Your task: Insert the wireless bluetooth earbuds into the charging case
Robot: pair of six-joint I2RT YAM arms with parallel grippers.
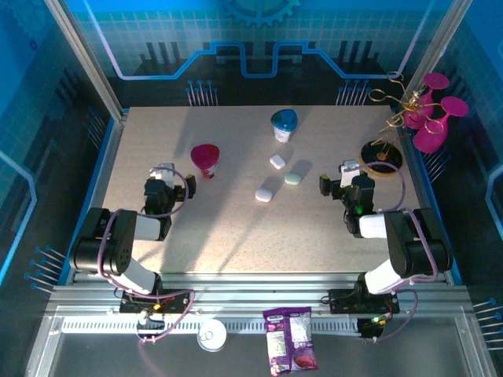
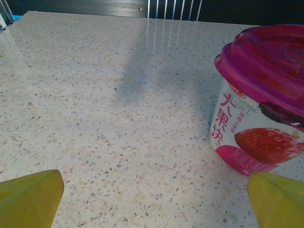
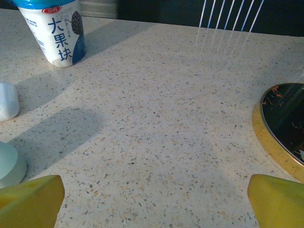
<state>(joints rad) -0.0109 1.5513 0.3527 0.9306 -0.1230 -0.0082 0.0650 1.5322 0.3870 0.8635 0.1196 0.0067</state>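
Three small pebble-shaped charging cases lie shut at the table's middle: a white case [image 1: 277, 161], a pale green case [image 1: 293, 178] and a second white case [image 1: 264, 194]. In the right wrist view the far white case [image 3: 7, 100] and the green case [image 3: 9, 164] sit at the left edge. The earbuds are out of view. My left gripper [image 1: 163, 174] [image 2: 154, 202] hovers over the table's left, open, with bare tabletop between its yellow fingertips [image 2: 31, 197]. To the right of the cases my right gripper [image 1: 346, 171] [image 3: 154, 202] is also open and holds nothing.
A pink-lidded strawberry cup [image 1: 206, 159] [image 2: 261, 109] stands just right of the left gripper. A blue-lidded cup [image 1: 284, 124] [image 3: 57, 33] stands behind the cases. A gold wire stand [image 1: 381, 155] [image 3: 285, 123] with pink glasses [image 1: 432, 114] fills the far right. A snack bag [image 1: 291, 339] lies on the front rail.
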